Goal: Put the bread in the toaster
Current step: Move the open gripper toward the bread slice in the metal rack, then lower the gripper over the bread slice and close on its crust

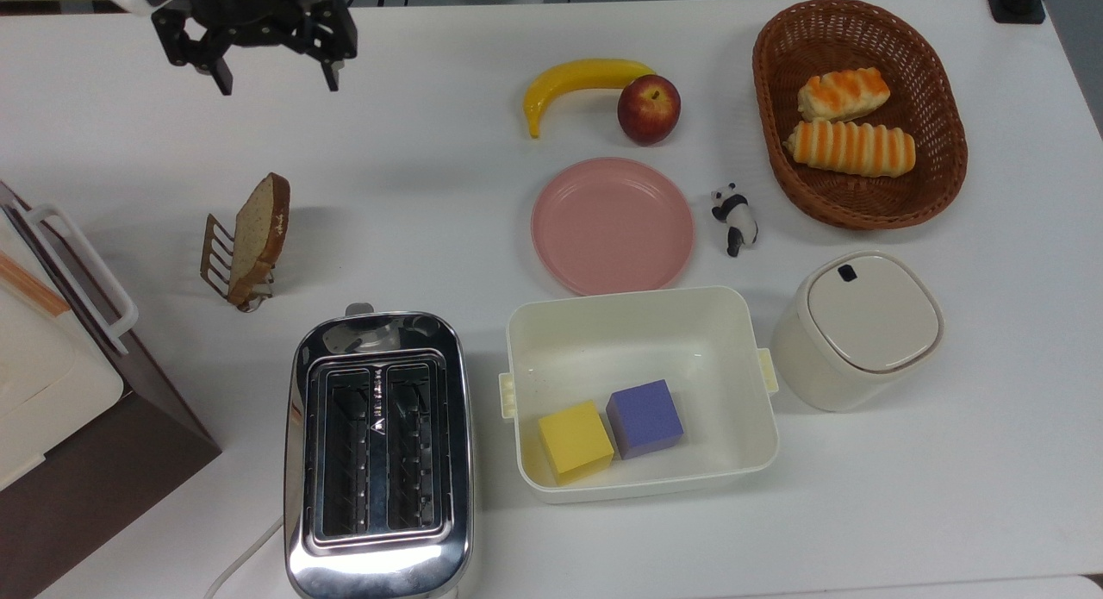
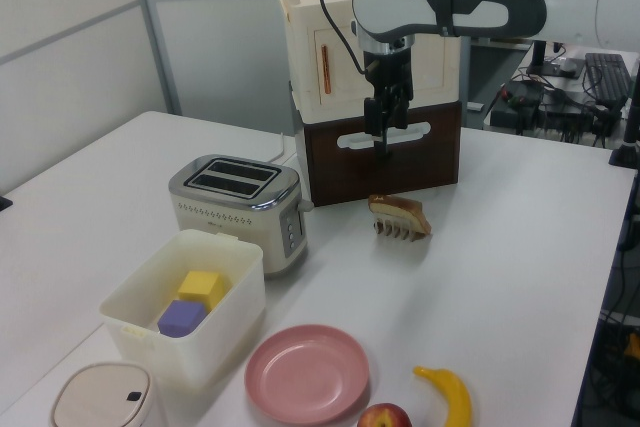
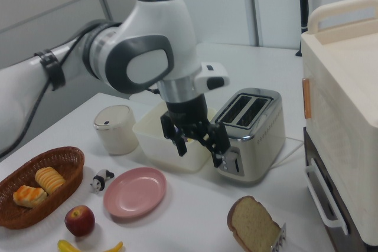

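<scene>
At twelve o'clock of the bread [image 1: 258,233], the gripper [image 1: 274,75] hangs spread and empty; grasping and loading the toaster [image 1: 377,451] remain.

top view looks straight down on the white worktop [image 1: 448,194], whole spread in frame. left view sits low past the worktop edge by the round pink plate [image 2: 307,374], facing the cream-and-brown cabinet [image 2: 372,117]. right view is nearer, from the banana-and-apple side, facing the toaster. all three share the shiny chrome two-slot toaster [image 1: 378,455] [image 2: 236,207] [image 3: 250,133], pink plate and the black two-finger gripper [image 1: 271,76] [image 2: 386,144] [image 3: 199,151].
</scene>
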Available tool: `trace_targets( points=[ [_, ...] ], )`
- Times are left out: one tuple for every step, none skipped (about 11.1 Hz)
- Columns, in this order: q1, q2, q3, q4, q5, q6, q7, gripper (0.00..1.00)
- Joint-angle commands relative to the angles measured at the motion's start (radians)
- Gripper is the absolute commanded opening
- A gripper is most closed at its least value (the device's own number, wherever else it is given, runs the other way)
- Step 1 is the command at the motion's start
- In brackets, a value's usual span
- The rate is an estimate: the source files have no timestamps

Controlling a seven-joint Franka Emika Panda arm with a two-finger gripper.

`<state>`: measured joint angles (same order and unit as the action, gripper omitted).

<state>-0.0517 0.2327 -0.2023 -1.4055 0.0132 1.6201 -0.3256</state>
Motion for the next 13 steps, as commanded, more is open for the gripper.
trace_targets(
  points=[
    [-0.008, 0.046, 0.000, -0.009, -0.024, -0.003, -0.015, 1.00],
    [-0.008, 0.065, 0.000, -0.009, -0.045, -0.002, -0.015, 1.00],
    [-0.008, 0.077, 0.000, -0.009, -0.070, 0.003, -0.016, 1.00],
    [-0.008, 0.086, 0.000, -0.009, -0.088, 0.018, -0.015, 1.00],
    [-0.008, 0.089, 0.000, -0.013, -0.094, 0.026, -0.015, 1.00],
    [-0.008, 0.103, 0.000, -0.026, -0.098, 0.029, -0.015, 1.00],
    [-0.007, 0.115, 0.000, -0.026, -0.105, 0.038, -0.015, 1.00],
    [-0.007, 0.128, 0.000, -0.026, -0.116, 0.058, -0.015, 1.00],
    [-0.007, 0.140, 0.000, -0.027, -0.128, 0.079, -0.013, 1.00],
    [-0.007, 0.155, 0.000, -0.027, -0.145, 0.090, -0.012, 1.00],
    [-0.007, 0.168, 0.001, -0.027, -0.154, 0.092, -0.012, 1.00],
    [-0.007, 0.177, 0.000, -0.026, -0.160, 0.093, -0.012, 1.00],
    [-0.007, 0.188, 0.001, -0.026, -0.164, 0.108, -0.012, 1.00]
  ],
)
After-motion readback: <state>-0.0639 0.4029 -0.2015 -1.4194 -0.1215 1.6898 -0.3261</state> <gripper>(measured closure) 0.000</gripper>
